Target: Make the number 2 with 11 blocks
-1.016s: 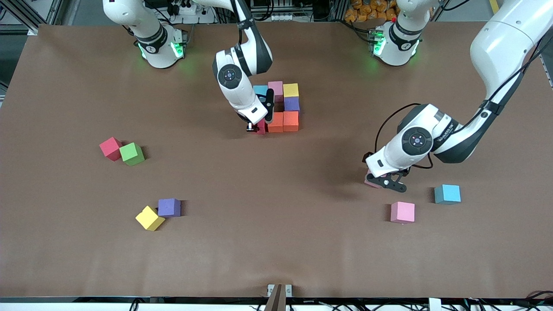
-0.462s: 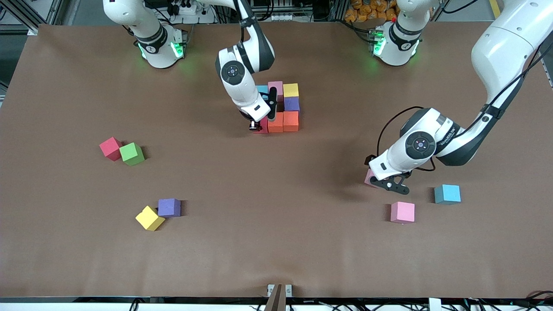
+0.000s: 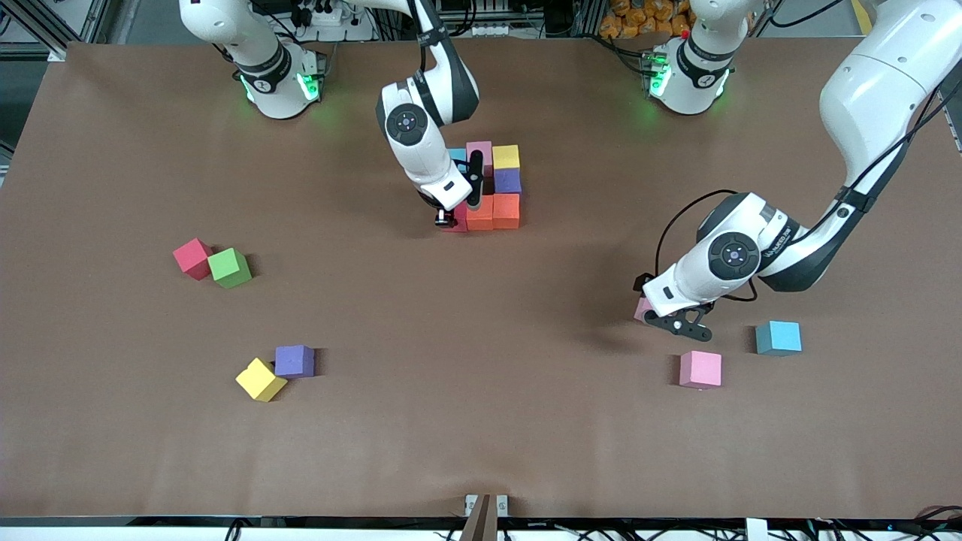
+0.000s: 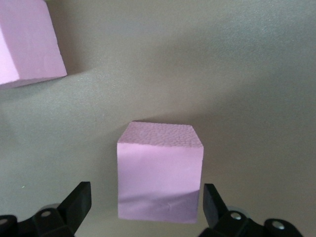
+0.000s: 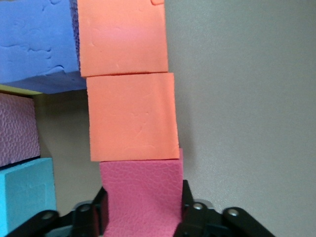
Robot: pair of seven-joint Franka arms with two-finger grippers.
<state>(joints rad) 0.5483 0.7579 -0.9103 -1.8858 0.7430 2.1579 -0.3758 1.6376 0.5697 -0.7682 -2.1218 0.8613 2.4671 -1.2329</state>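
I saw the right gripper (image 5: 143, 210) low at the cluster of blocks (image 3: 492, 184) mid-table, its fingers (image 5: 98, 212) against both sides of a dark red block (image 5: 142, 197) that sat flush against the end of the orange row (image 5: 128, 79). The left gripper (image 4: 145, 210) hung spread wide around a pink block (image 4: 160, 173), square to its jaws, not touching. Other cubes lay scattered on the brown table (image 3: 481, 421).

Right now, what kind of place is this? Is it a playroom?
Probably a robot lab, not a playroom. Two white arms are bolted along a brown table, metal frames and cables stand around its edges, and foam blocks lie on it for the arms to arrange.
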